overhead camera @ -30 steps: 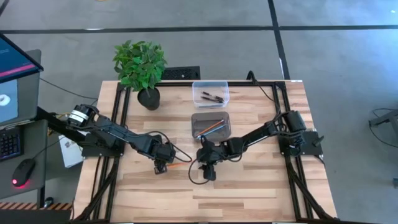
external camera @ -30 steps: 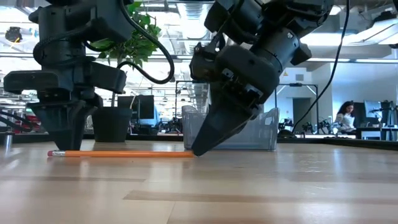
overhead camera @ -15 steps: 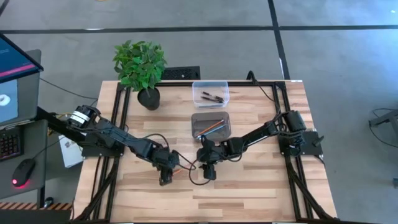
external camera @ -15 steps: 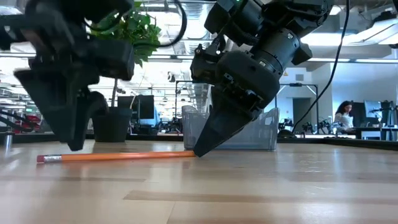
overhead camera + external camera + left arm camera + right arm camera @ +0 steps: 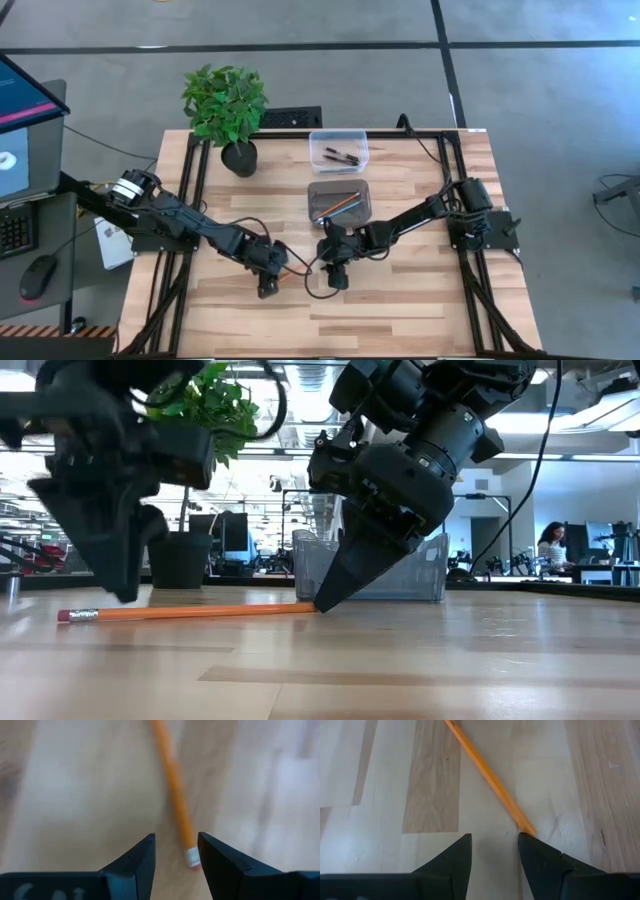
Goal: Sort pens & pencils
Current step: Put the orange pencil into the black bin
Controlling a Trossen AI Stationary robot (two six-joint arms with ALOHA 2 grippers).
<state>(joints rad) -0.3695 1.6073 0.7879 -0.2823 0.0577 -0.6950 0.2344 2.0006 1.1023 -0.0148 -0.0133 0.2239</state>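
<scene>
One orange pencil (image 5: 190, 612) left flat on the bench (image 5: 400, 310), between both hands, near the bench's middle. Two trays behind it: clear tray (image 5: 338, 150) with dark pens (image 5: 341, 155) inside, grey tray (image 5: 338, 201) nearer, with an orange and a blue pencil inside. Left hand (image 5: 176, 851) low over the eraser end (image 5: 192, 858), fingers parted, eraser just beside one finger rather than centred in the gap; nothing gripped. Right hand (image 5: 495, 851) at the opposite, pointed end (image 5: 530, 831), fingers likewise apart, tip lying against the inner edge of one finger; in the low view, fingertips down at bench level touching the pencil tip, but no clamp seen. Judged handling: light, stiff, thin, smooth-painted, so prone to rolling or skidding when nudged from one side; lies nearly flush with the wood, so fingertips need to reach right down to the surface. Best hold judged to be across the shaft nearer its middle, jaws square to its length, not at eraser or point, where likely to pivot or flick away. Potted plant (image 5: 226, 110) at far left corner, well apart.
</scene>
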